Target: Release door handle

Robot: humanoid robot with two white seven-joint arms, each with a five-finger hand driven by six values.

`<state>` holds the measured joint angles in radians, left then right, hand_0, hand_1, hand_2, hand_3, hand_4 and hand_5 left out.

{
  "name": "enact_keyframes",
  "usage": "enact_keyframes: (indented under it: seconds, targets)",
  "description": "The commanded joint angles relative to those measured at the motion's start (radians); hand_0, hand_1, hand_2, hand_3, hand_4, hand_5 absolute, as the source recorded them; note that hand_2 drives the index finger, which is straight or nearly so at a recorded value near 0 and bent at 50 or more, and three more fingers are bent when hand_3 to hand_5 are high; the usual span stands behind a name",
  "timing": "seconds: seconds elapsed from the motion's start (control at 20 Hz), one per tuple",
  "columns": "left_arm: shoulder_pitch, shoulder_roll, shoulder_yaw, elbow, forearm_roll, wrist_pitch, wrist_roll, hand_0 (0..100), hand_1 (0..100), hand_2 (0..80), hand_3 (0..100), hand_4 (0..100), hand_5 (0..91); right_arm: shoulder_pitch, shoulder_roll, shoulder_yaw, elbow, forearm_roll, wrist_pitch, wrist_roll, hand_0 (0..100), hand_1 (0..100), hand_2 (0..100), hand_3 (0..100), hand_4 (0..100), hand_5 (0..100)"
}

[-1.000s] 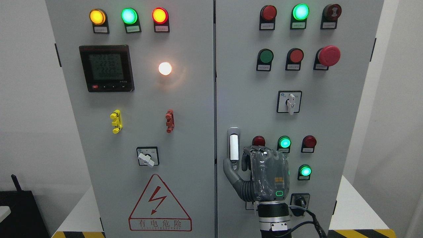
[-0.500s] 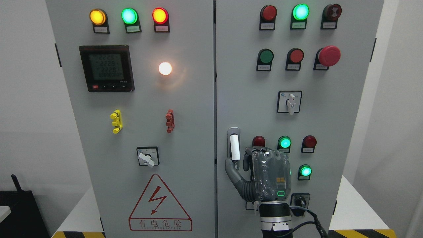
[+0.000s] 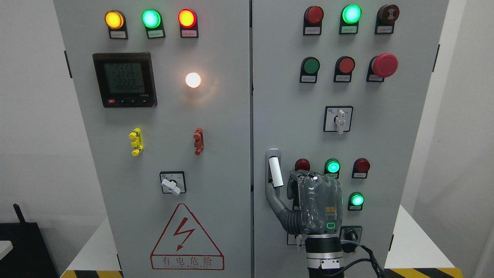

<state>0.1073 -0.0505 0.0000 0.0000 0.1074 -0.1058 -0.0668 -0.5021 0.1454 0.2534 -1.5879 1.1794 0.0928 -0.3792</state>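
your right hand (image 3: 308,202), wrapped in clear plastic, has its thumb hooked at the white bar door handle (image 3: 275,172) on the grey cabinet door (image 3: 293,116), its other fingers loosely curled beside it, not clamped.

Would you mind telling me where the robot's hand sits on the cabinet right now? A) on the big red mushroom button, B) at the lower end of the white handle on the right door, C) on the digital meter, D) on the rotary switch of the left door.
B: the right hand reaches up from the bottom edge to the lower end of the white handle on the right door.
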Motion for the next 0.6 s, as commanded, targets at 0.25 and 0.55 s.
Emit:
enact_keyframes:
  seconds: [0.25, 0.55]
  targets:
    - [0.0, 0.0, -0.014, 0.02, 0.0, 0.0, -0.001, 12, 39, 0.0, 0, 0, 0.0, 0.007, 0.003, -0.02, -0.004, -0.009, -0.001, -0.01, 43, 58, 92, 100, 100, 100]
    - [0.0, 0.0, -0.014, 0.02, 0.0, 0.0, -0.001, 12, 39, 0.0, 0, 0, 0.0, 0.007, 0.003, -0.025, -0.004, -0.011, -0.001, -0.01, 42, 58, 93, 100, 100, 100]
